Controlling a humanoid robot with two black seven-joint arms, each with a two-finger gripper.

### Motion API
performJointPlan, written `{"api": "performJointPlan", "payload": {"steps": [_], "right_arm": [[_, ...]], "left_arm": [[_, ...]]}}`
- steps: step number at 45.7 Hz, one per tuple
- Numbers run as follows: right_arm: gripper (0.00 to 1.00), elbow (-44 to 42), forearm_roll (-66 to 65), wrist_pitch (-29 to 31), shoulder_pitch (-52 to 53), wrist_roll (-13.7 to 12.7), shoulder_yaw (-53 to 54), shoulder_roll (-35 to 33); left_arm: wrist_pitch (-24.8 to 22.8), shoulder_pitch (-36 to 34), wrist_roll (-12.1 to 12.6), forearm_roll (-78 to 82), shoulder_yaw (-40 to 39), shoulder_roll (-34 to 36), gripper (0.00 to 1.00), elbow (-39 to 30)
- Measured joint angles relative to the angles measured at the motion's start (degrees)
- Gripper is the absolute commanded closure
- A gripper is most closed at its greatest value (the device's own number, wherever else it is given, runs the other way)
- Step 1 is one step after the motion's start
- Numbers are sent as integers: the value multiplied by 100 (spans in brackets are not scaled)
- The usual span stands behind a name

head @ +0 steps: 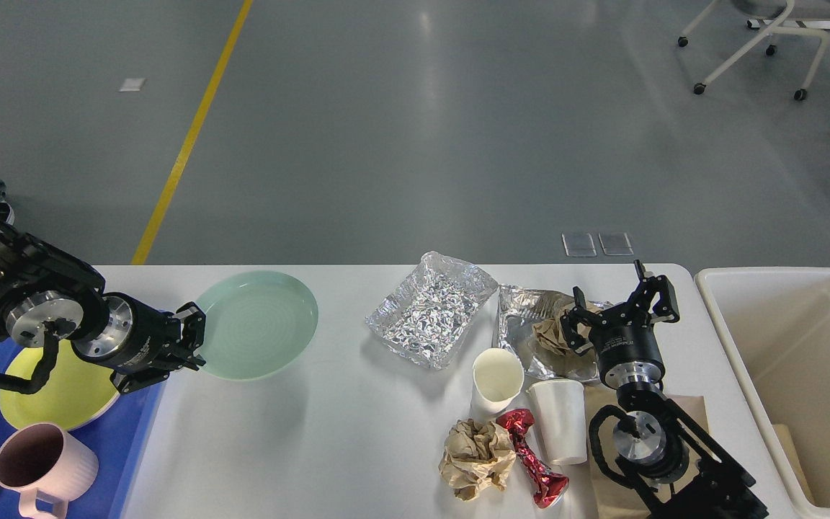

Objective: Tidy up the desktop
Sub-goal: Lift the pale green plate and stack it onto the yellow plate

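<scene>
Desktop (343,432) glossy white; left fingers (195,339) grip green plate (260,324), right fingers (620,303) spread.

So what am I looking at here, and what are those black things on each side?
This is one picture from the robot's own head, looking down at a glossy white desktop. The black things are its two arms. The left claw grips the rim of a pale green round plate. The right claw hangs open over crumpled brown paper in a foil tray. Also there: two white paper cups, a red foil wrapper, and a cream plastic bin.
</scene>
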Motion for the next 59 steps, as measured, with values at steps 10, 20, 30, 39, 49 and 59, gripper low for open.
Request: {"api": "performJointPlan", "payload": {"steps": [10,20,30,39,49,59], "right_arm": [[0,0,0,0,1,0,0,0],[0,0,-2,0,1,-1,0,0],[0,0,-2,0,1,-1,0,0],[0,0,-2,0,0,-1,0,0],[0,0,3,0,0,-2,0,0],[0,0,2,0,-5,-4,0,0]], "left_arm": [[-78,-1510,-13,276,431,243,100,-1072],[-678,-2976,-6,380,1071,200,100,-1742],[-1049,-3340,10,525,1279,257,100,-1768],[-1115,-3013,21,541,1449,658,100,-1339],[-1305,-2253,73,926,1579,1601,100,-167],[-1657,-993,96,1240,1123,2499,100,1274]]}}
